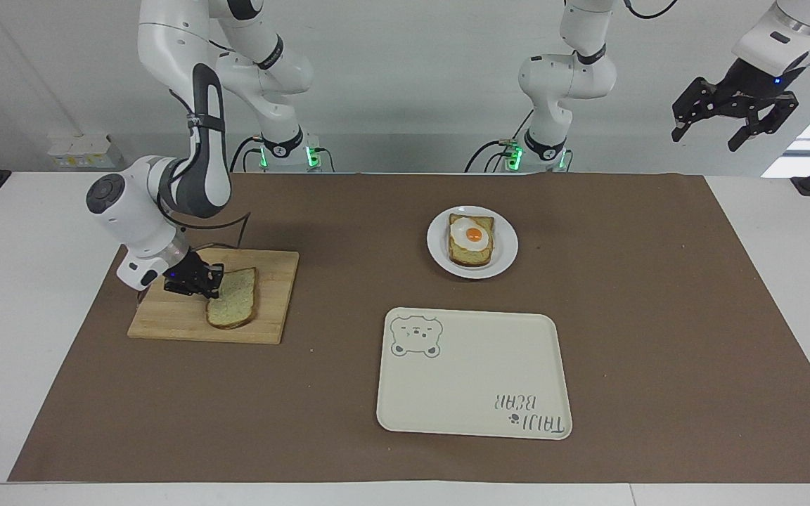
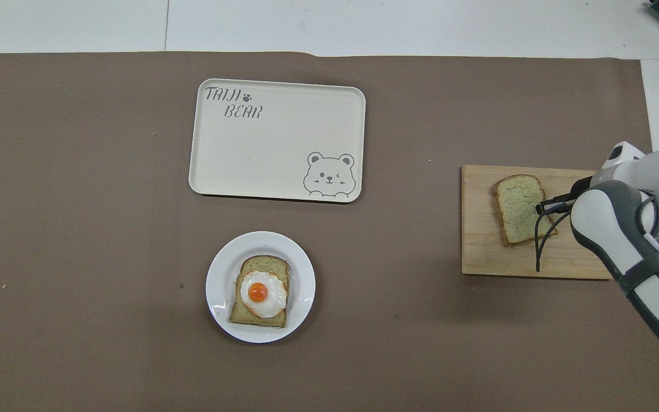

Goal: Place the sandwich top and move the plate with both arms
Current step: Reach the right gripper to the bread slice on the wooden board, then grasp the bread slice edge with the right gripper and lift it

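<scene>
Right end effector pinching bread slice edge on cutting board; left end effector spread, waiting high off counter end.

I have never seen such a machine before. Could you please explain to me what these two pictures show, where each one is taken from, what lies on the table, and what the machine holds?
These are two white robot arms at a table. One picture looks at them from across the table; the other looks down from above their own end. The right gripper is shut on an edge of the sandwich top, a plain bread slice on the cutting board. The left gripper waits open, high over the left arm's end of the table, holding nothing. Midway along the table, the plate carries the egg toast. The bear tray lies farther from the robots than the plate.
</scene>
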Action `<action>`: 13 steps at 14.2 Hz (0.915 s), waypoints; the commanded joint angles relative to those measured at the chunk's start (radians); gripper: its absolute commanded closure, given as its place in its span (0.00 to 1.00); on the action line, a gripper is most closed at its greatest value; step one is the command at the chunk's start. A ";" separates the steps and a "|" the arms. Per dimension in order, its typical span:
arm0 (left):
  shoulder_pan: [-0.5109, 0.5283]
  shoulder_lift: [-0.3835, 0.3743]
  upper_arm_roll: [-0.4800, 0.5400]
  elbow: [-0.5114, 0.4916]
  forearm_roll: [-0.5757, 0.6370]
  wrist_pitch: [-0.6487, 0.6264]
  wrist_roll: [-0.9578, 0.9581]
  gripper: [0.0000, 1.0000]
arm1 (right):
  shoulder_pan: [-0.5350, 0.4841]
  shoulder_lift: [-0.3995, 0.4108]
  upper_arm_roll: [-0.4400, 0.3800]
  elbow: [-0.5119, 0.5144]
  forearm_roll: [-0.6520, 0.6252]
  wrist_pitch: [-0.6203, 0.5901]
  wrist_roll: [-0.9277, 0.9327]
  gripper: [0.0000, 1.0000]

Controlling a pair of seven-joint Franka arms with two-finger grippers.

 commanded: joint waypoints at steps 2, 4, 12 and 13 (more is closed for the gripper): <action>0.010 -0.025 -0.007 -0.028 0.004 -0.003 -0.007 0.00 | -0.002 -0.017 0.006 0.055 0.020 -0.083 -0.001 1.00; 0.010 -0.025 -0.007 -0.028 0.004 -0.003 -0.007 0.00 | -0.002 -0.046 0.008 0.081 0.020 -0.151 0.001 1.00; 0.010 -0.025 -0.007 -0.028 0.004 -0.003 -0.007 0.00 | 0.001 -0.158 0.034 0.121 0.028 -0.430 0.035 1.00; 0.010 -0.025 -0.007 -0.028 0.004 -0.003 -0.007 0.00 | 0.001 -0.158 0.034 0.134 0.069 -0.474 0.036 1.00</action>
